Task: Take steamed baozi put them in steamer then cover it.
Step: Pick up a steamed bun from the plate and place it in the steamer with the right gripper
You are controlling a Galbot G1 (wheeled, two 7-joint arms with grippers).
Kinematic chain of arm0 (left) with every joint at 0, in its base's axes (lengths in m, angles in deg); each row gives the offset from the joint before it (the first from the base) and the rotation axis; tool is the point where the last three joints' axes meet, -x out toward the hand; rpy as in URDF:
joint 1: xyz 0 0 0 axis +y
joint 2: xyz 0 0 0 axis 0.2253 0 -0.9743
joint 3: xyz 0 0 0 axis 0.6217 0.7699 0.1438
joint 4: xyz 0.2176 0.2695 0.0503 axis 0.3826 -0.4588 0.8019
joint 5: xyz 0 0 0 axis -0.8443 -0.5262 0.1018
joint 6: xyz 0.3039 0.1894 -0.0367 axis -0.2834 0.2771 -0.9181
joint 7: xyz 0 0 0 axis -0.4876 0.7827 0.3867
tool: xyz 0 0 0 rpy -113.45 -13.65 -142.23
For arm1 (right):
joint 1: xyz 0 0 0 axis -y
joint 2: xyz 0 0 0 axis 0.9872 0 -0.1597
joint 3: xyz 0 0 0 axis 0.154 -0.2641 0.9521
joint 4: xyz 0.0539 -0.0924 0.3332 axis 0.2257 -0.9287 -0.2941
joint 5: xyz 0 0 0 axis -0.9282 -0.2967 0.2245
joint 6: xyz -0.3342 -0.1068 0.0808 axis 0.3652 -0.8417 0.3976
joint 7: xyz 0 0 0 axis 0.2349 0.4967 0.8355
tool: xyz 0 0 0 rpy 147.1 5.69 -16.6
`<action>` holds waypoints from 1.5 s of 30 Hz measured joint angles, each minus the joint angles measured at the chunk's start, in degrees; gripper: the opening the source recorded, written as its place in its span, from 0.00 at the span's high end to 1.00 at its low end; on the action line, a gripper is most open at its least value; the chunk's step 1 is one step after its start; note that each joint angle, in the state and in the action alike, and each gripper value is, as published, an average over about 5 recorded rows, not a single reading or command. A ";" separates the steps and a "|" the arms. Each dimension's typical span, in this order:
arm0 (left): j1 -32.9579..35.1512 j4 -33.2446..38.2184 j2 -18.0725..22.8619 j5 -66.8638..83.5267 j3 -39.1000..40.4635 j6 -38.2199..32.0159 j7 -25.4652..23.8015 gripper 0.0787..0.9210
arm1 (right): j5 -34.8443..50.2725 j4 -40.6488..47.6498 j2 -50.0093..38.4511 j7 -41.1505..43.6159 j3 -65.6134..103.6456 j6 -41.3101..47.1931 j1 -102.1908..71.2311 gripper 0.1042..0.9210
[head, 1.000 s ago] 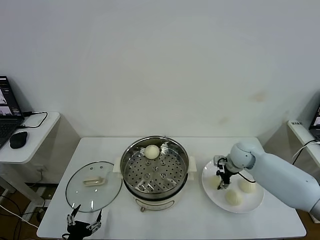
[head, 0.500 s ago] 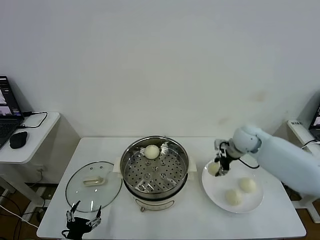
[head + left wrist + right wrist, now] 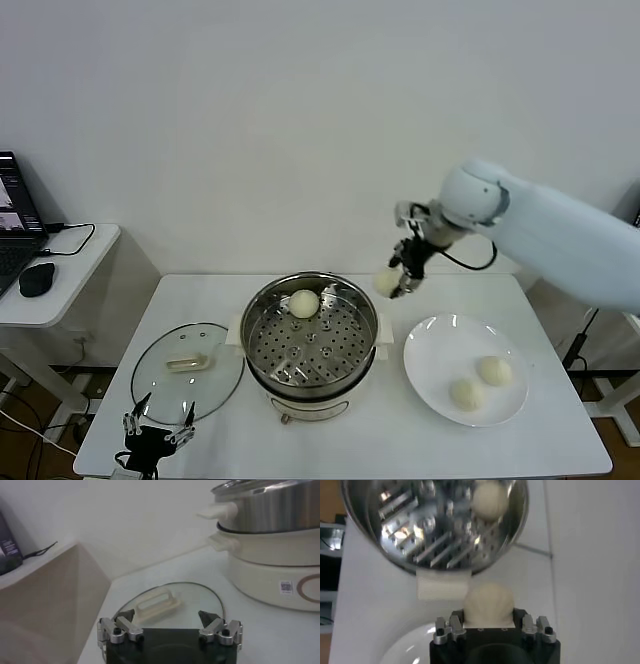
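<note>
Now the white table holds the big shiny steamer in the middle, with one bun already sitting on its far side. To the right is the white plate, and two buns are left on it, near its front. On the left lies the glass lid, flat on the table.

The right gripper is pinching a bun between its fingers. A second ago this bun sat on the plate with the gripper down around it. Half a second ago it was just lifted off the plate's far left edge. Now it hangs high in the air, just past the steamer's right rim, so the plate has one bun fewer. That means the grab worked and the carry is still under way. The next job is likely to move it over the tray with holes and let go.

The left gripper waits at the near left corner, close to the lid, with its fingers spread wide and nothing in them.
</note>
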 measured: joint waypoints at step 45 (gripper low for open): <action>-0.22 3.79 0.47 1.95 0.05 1.70 0.73 0.12 | -0.12 19.12 34.28 -3.73 -8.13 3.11 -7.23 0.40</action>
